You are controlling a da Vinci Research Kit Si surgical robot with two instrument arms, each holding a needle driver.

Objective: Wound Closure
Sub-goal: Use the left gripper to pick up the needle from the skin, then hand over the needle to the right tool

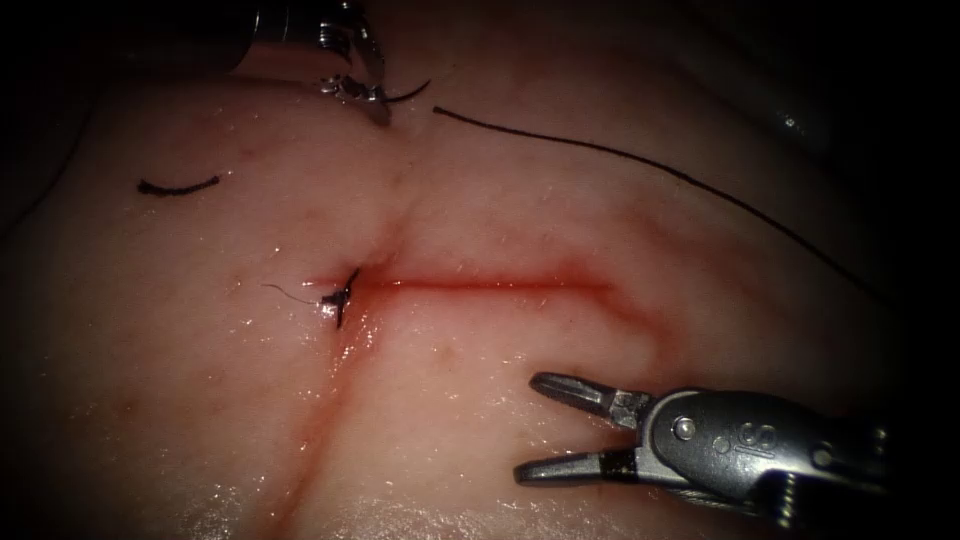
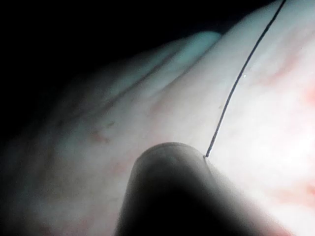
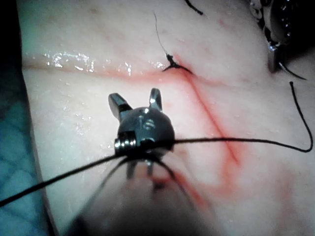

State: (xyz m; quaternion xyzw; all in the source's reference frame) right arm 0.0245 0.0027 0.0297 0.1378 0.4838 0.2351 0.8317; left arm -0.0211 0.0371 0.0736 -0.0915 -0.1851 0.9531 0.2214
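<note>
Needle (image 1: 405, 94) clamped in left tool (image 1: 352, 88) beyond cut (image 1: 490, 284); right tool (image 1: 545, 425), jaws apart, empty, near side; knot (image 1: 338, 297) at cut's left end.

Take the cut (image 1: 500, 285) in the tissue (image 1: 200, 400) as your landmark: your tied stitch (image 1: 340, 297) sits at its left end, and a loose cut end of thread (image 1: 178, 187) lies above and left of that. Your right tool (image 1: 535, 425) hovers below the cut toward its right end, jaws apart and empty. Your left tool (image 1: 365, 90) sits well above the cut's left end, seemingly gripping the curved needle, while the long thread (image 1: 650, 170) trails above the cut toward the right.
</note>
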